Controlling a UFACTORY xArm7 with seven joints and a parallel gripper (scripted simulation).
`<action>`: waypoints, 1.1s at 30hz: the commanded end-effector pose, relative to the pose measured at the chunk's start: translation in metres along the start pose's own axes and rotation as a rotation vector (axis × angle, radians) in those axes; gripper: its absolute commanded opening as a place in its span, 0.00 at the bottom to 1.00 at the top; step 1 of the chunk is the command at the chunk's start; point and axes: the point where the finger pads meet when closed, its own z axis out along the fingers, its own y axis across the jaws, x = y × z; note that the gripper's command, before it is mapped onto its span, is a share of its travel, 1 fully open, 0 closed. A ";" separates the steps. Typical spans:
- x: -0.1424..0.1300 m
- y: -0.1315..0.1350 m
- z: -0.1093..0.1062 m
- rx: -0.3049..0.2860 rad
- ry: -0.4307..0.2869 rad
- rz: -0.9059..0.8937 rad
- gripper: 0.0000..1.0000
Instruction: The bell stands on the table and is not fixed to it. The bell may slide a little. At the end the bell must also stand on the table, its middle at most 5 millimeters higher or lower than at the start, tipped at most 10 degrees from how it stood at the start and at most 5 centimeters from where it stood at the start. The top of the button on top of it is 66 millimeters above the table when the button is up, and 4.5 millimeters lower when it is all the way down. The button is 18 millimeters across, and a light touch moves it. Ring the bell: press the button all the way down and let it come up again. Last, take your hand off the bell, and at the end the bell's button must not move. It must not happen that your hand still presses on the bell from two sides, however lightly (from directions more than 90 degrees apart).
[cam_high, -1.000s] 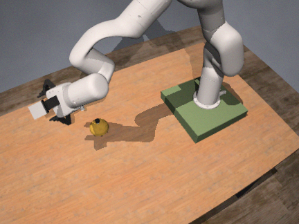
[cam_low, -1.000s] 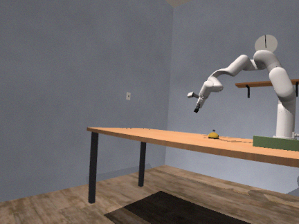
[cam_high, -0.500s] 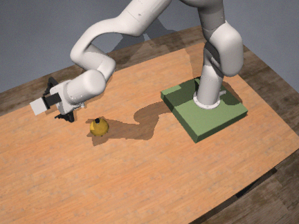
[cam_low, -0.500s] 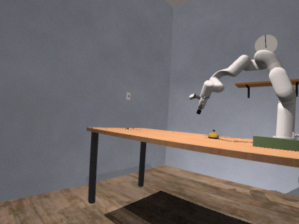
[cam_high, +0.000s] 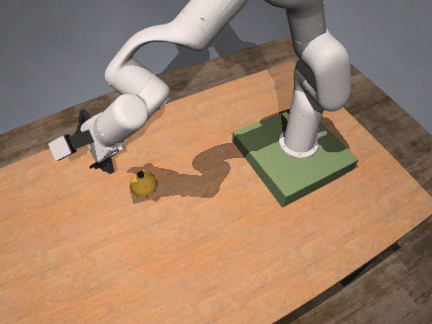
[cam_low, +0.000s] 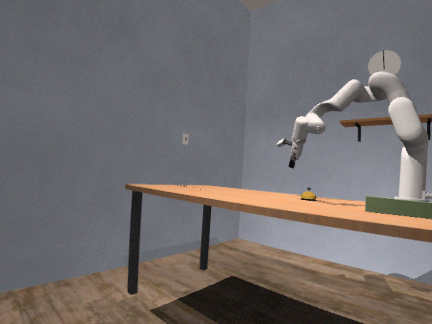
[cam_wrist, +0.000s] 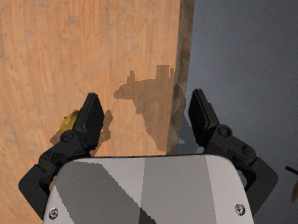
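The yellow bell (cam_high: 143, 184) with a black button (cam_high: 140, 175) on top stands upright on the wooden table. It also shows in the exterior view (cam_low: 308, 195). My gripper (cam_high: 94, 142) (cam_low: 291, 163) is open and empty. It hangs well above the table, pointing down, off to the side of the bell and near the table's far edge. In the wrist view the open fingers frame the table edge. Only a yellow sliver of the bell (cam_wrist: 68, 123) shows there, behind the left finger. The gripper does not touch the bell.
The arm's green base block (cam_high: 295, 155) sits on the table to the right of the bell. The table edge (cam_wrist: 182, 63) runs under the gripper, with the floor beyond it. A wall shelf (cam_low: 385, 121) hangs behind the arm.
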 end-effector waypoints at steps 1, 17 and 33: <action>-0.029 -0.006 0.003 0.103 -0.115 0.058 1.00; -0.091 -0.042 -0.003 0.407 -0.329 0.214 1.00; -0.110 -0.066 -0.016 0.596 -0.398 0.310 1.00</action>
